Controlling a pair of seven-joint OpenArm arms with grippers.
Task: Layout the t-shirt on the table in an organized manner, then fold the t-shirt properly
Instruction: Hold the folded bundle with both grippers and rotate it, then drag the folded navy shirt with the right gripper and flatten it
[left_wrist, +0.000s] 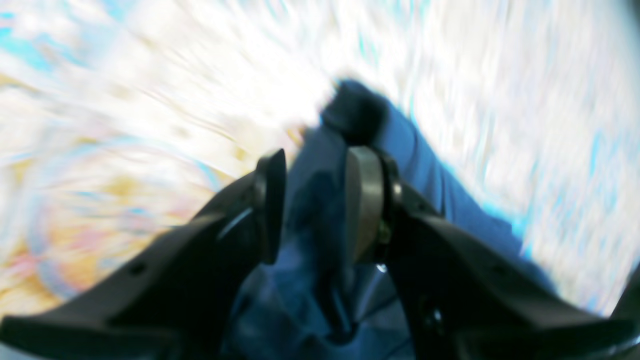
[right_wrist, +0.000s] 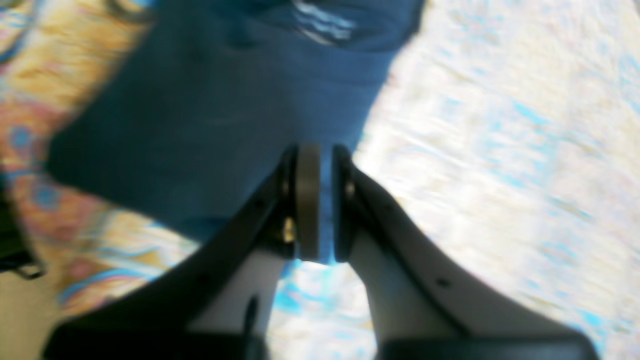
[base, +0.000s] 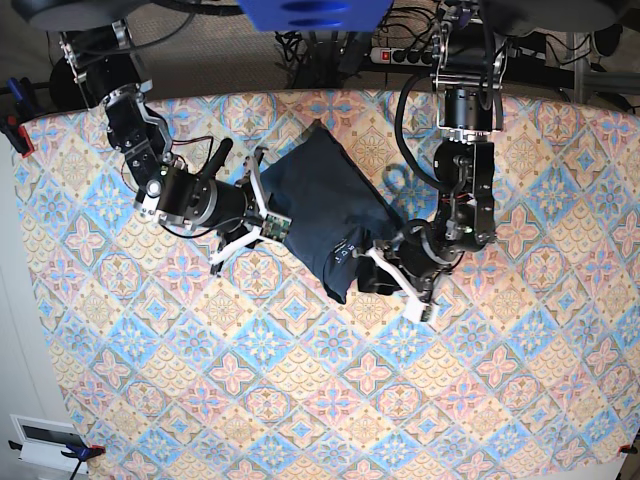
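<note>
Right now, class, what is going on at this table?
A two-armed robot is handling a dark blue t-shirt on the patterned table. The right gripper is clamped on one edge of the cloth; the left gripper is part open, with no fabric gripped between its fingers. The shirt is crumpled, not laid flat.

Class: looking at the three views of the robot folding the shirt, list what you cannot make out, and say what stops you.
- Table pattern, left wrist view: motion blur.
- T-shirt sleeves and hem, base view: bunched folds hide them.
- White marking on the shirt, right wrist view: blurred, cut by the top edge.
</note>
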